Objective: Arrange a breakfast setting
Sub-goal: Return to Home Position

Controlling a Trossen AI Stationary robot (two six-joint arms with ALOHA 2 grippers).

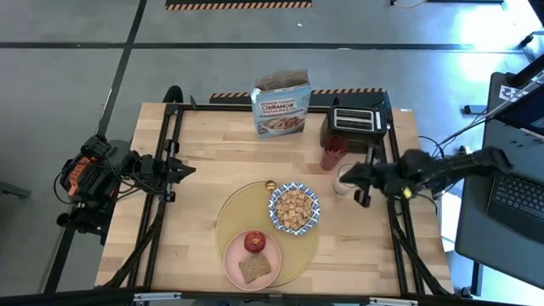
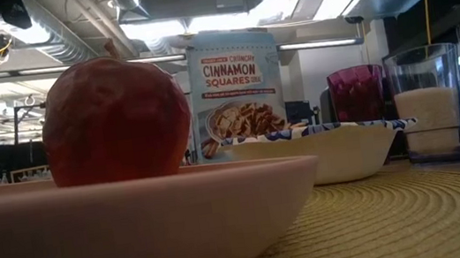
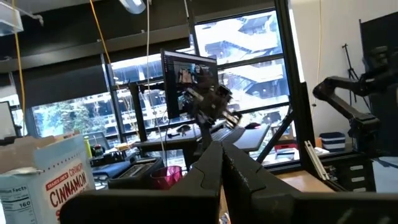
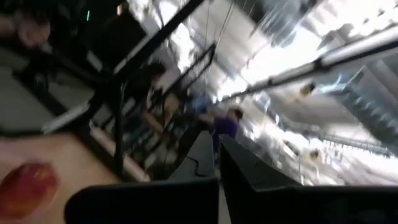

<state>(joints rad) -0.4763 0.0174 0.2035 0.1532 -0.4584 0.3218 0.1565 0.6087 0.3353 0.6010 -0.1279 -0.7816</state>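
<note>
The round tan placemat (image 1: 228, 223) lies at the table's near middle. On it the pink plate (image 1: 231, 263) carries the red apple (image 1: 254, 242) and the toast slice (image 1: 255, 269). The blue-and-white bowl (image 1: 295, 208) of cereal sits on the mat's far right part. The milk glass (image 1: 343, 181) and the red cup (image 1: 333, 153) stand upright on the table right of the mat. My right gripper (image 1: 351, 174) is shut and empty high above the table; the low view shows the glass (image 2: 427, 103) with no finger on it. My left gripper (image 1: 185, 170) is shut and empty at the table's left.
The blue cereal box (image 1: 280, 106) and the black toaster (image 1: 355, 125) stand at the far edge. A small golden thing (image 1: 270, 184) lies at the mat's far rim. Dark frame rails (image 1: 166, 212) run along the table's left and right sides. A laptop (image 1: 518, 200) sits off the right edge.
</note>
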